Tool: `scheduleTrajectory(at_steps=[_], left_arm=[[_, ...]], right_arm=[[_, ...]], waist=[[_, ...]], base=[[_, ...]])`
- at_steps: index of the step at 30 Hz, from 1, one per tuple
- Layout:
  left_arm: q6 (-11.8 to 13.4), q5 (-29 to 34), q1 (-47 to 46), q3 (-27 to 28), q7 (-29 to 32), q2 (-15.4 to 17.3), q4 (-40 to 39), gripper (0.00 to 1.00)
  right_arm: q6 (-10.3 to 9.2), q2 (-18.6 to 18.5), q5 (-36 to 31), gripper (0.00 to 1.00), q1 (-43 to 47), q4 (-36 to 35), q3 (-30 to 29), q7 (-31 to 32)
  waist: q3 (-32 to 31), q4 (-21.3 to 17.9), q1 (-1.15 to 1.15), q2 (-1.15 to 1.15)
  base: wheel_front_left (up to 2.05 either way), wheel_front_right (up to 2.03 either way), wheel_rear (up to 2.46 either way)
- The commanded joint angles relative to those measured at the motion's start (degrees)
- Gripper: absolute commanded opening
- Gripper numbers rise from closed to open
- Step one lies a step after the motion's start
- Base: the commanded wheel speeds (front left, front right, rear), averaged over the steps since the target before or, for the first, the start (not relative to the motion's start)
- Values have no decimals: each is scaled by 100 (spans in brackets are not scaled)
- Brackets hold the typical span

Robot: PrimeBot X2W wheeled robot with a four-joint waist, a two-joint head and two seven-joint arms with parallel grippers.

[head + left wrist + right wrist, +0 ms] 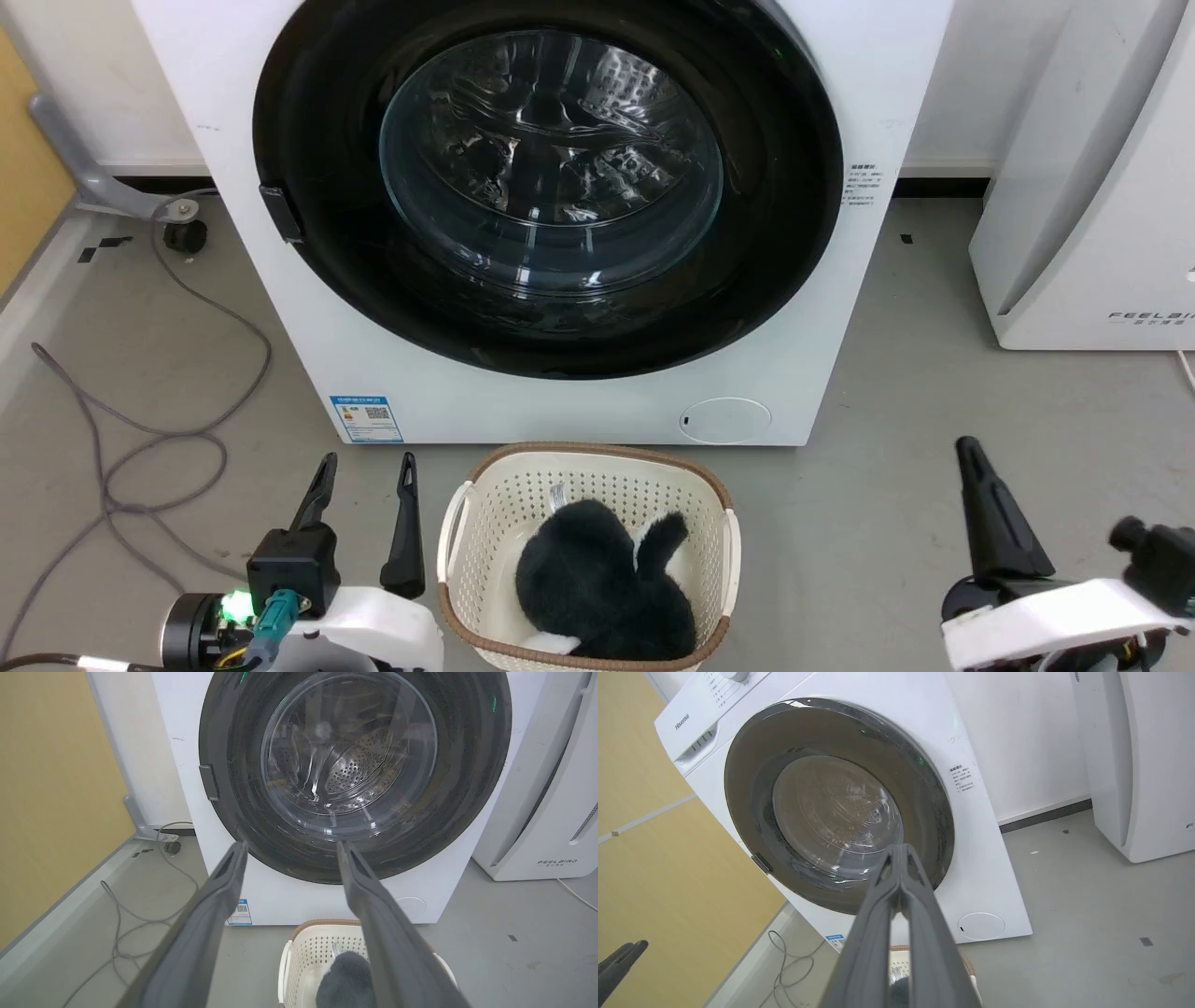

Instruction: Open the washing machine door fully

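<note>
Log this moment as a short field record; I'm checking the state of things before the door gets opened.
door: washing machine door closed, flush with the washing machine
handle: dark tab on the door's left edge in the head view
left: left gripper open, empty, short of the machine
right: right gripper shut, empty
floor: basket in front of the machine, holding a dark furry item
progress: door not yet opened
</note>
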Motion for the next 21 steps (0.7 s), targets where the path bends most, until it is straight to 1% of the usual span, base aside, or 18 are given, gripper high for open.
scheduleTrajectory(at_steps=[1, 7, 13, 21], left_arm=[[36, -33, -49, -7, -59, 3, 14, 100], [71, -66, -63, -36, -131, 3, 26, 100], [80, -103, -88, -48, -203, 3, 39, 100], [109, -133, -138, -83, -299, 4, 30, 100]], right_arm=[[-2, 2, 368, 0, -16, -23, 1, -51], [-2, 2, 1636, 0, -32, 58, 13, -112], [-2, 2, 2888, 0, -112, 294, -147, 128], [-2, 3, 3979, 0, -395, 750, -438, 510]], waist=[[0, 3, 0, 0], [8, 15, 0, 0], [30, 32, 0, 0], [128, 95, 0, 0]], base=[[0, 0, 0], [0, 0, 0], [0, 0, 0], [0, 0, 0]])
